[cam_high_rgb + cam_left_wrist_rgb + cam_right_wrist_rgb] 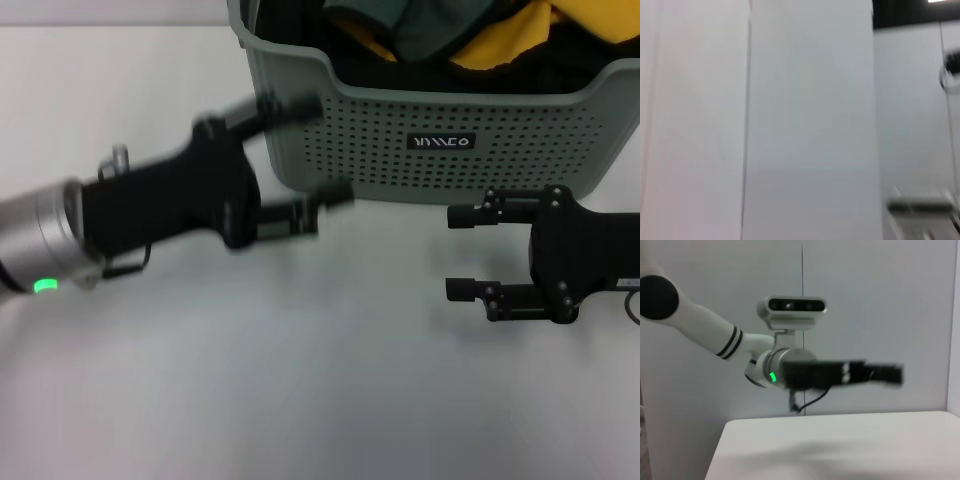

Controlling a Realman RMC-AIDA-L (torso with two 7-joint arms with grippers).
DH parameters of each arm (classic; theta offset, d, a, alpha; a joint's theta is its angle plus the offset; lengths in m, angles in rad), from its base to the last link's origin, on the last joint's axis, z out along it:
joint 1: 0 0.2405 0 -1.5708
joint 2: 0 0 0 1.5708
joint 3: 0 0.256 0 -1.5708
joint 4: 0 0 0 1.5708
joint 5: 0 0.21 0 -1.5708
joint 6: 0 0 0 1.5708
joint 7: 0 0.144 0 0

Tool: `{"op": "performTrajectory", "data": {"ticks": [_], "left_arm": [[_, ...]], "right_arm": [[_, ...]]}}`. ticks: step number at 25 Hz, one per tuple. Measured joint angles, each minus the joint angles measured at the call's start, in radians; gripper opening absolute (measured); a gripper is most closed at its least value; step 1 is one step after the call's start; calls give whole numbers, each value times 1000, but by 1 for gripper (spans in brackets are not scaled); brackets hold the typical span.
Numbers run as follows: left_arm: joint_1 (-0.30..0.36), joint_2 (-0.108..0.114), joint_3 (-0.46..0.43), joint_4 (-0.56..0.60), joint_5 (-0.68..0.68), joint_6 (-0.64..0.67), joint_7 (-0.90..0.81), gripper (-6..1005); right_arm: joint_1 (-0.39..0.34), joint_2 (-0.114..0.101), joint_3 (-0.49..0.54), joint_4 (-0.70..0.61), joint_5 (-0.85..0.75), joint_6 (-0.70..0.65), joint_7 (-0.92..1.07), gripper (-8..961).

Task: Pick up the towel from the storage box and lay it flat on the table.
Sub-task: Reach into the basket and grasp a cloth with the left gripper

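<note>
The grey-green storage box (430,150) stands on the white table (300,380) at the back right, its logo plate facing me. Yellow and dark grey-green cloth (490,40) lies bunched inside it; I cannot tell which piece is the towel. My left gripper (312,155) is open and empty, blurred, at the box's near left corner, one finger by the rim and one low by the wall. It also shows from the side in the right wrist view (890,374). My right gripper (460,252) is open and empty, just in front of the box's near wall.
The table's left and front parts lie bare around both arms. The left wrist view shows mostly pale wall panels (805,125). The right wrist view shows the table's edge (840,420) and a wall behind.
</note>
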Motion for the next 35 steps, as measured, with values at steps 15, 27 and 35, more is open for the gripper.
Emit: {"op": "performTrajectory", "data": {"ticks": [15,27,35], "left_arm": [[-190,-2,17,267,36,-390,-580,883],[-240,-4,113,391,311,-691,-664,874],[-237,-3,154,416,383,-779,-688,825]], "right_arm": [[-2,-1,-6,60,11,-7,-66,669],[-7,-2,-7,63,7,-15,-91,661],[-9,-1,-3,63,10,-29,-112,656]]}}
